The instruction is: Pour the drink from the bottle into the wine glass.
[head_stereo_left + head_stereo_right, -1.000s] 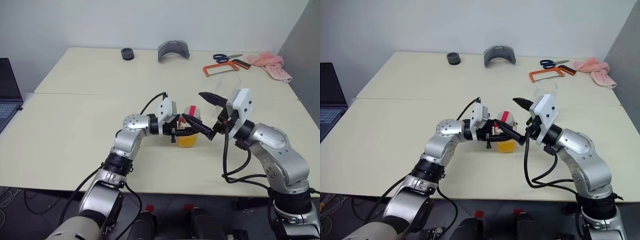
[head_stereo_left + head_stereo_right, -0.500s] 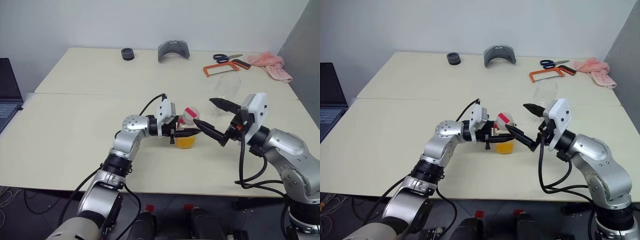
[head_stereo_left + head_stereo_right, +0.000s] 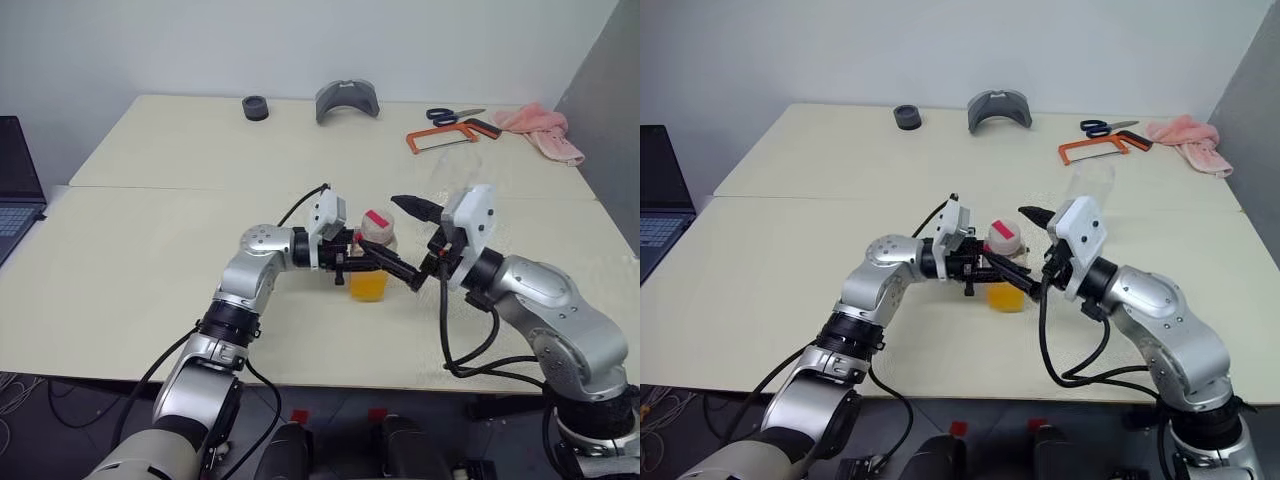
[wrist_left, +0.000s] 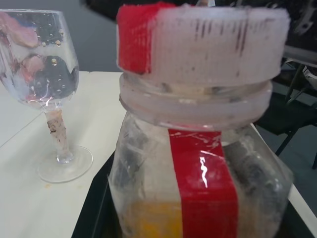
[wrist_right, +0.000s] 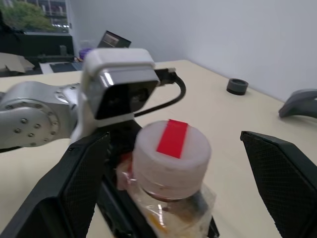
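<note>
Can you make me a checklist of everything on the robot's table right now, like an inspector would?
Surface: pale table, two tops pushed together, a seam between them.
Job's things: bottle upright, white cap still on, orange drink low inside; wine glass standing beyond it, no drink in it.
Clutter: black ring, grey curved piece, blue scissors, orange hacksaw, pink cloth, all at the far edge.
Grippers: left gripper shut on the bottle; right gripper open, fingers either side of the cap.
Cables: black cables looped along both arms.
Surroundings: laptop at the left, white wall behind.
</note>
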